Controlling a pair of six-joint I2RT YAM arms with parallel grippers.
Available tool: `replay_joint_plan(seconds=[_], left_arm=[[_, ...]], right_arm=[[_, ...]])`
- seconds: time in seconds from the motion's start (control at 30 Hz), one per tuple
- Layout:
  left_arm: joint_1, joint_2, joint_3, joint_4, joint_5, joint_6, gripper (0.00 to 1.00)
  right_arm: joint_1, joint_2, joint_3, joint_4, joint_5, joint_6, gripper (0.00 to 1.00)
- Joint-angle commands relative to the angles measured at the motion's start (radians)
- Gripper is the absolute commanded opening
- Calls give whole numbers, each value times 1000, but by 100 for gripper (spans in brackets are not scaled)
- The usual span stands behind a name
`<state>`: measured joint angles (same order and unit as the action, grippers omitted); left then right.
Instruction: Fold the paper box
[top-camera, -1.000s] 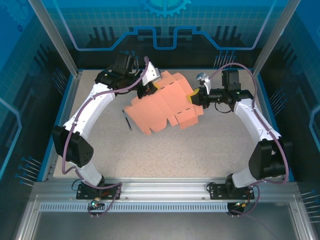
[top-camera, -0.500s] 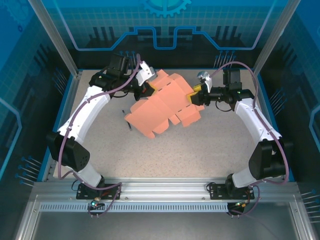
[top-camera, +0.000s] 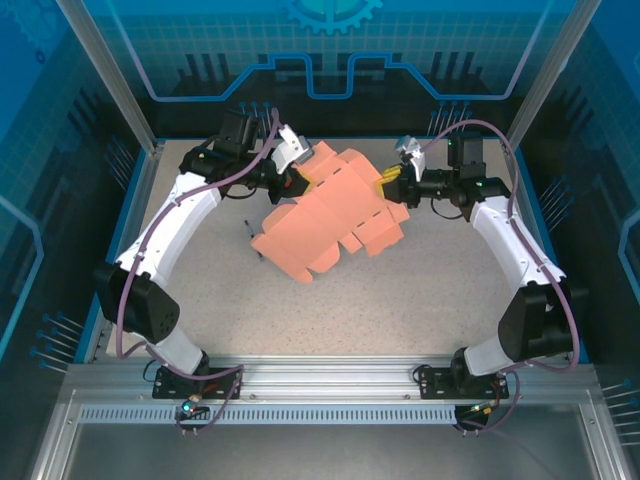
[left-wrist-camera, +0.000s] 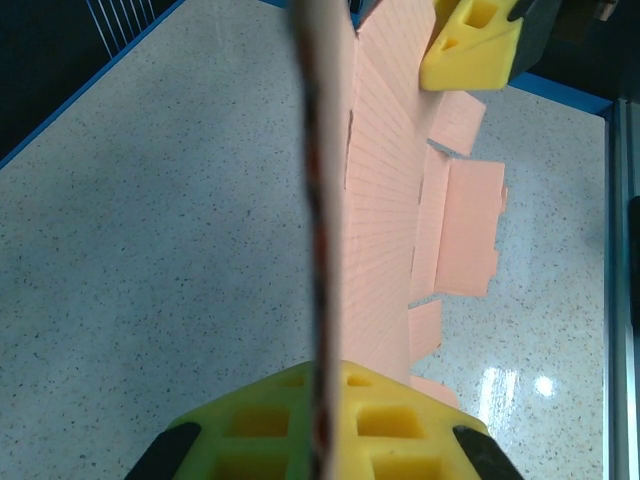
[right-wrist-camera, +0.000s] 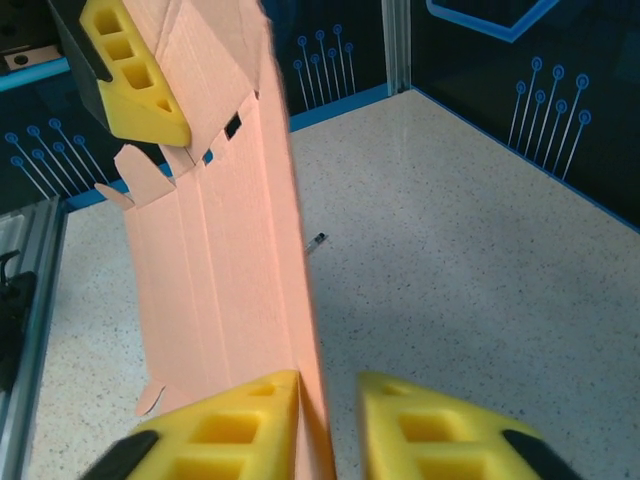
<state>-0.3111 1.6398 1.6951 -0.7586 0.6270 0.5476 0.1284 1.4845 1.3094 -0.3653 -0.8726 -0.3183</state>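
Note:
The paper box (top-camera: 330, 215) is a flat salmon-pink cutout with flaps, held up on edge above the table middle between both arms. My left gripper (top-camera: 298, 180) is shut on its left end; in the left wrist view the card (left-wrist-camera: 385, 200) runs edge-on straight out from the closed gripper (left-wrist-camera: 325, 385). My right gripper (top-camera: 390, 187) is at the card's right end. In the right wrist view the card (right-wrist-camera: 220, 250) lies against the left finger, a narrow gap separates it from the other finger, and the gripper (right-wrist-camera: 328, 385) stands slightly open.
A small dark pen-like stick (top-camera: 252, 238) lies on the speckled table (top-camera: 420, 290) left of the card, also seen on the table (right-wrist-camera: 316, 241) beyond it. Blue-edged walls (top-camera: 120, 250) and metal posts ring the table. Bare surface lies in front of the card.
The right gripper let go of the card's right end and narrowed again beside it, shifting slightly back. The left arm turned the card a little.

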Motion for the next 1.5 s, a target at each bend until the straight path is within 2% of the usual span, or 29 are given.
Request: replay_joint_plan(seconds=[0.0,0.2,0.43,0.73,1.17,1.47], left_arm=[[9,-15,-14,0,47,-25,0],[9,-16,-27,53,32,-182,0],[9,-48,-79,136,52,-367,0],[9,-68,-116,156,48,-408,0],[9,-45,-117,171,36,-426,0],[8,-38,-228,299,3,-445,0]], right_arm=[[22,-19,24,1,25,-3,13],[94,-110,-82,122,351,11,7],[282,-184,-210,272,826,-96,6],[418,-187,-317,479,1147,-220,6],[439,-200,-388,544,1187,-294,6],[330,-179,-296,258,898,-51,6]])
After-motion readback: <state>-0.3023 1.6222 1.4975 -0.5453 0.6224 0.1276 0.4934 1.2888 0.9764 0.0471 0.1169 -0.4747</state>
